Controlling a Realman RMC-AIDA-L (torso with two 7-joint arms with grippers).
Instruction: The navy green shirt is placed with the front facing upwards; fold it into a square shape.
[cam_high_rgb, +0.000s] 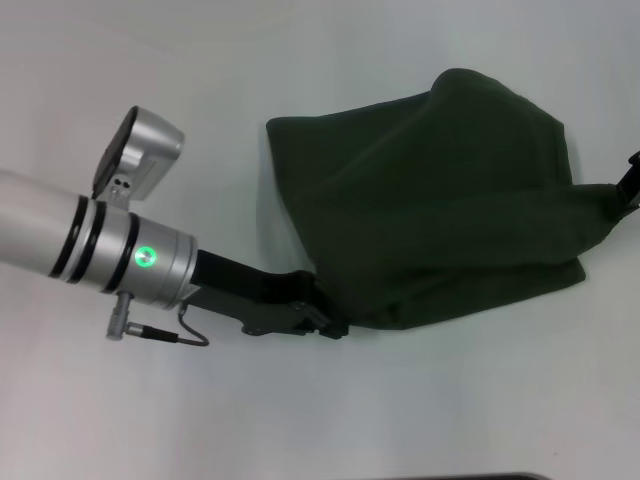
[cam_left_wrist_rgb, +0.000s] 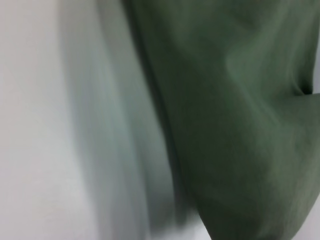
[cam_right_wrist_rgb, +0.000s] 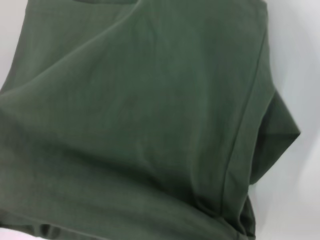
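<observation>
My left fingers pinch the navy green shirt hem (soft, light, floppy); right fingers: cannot tell.

My left gripper reaches in from the left and meets the near left corner of the navy green shirt, its tip buried in the cloth. The shirt lies bunched on the white surface, plain side up. My right gripper shows only at the right edge, touching the shirt's right corner.
</observation>
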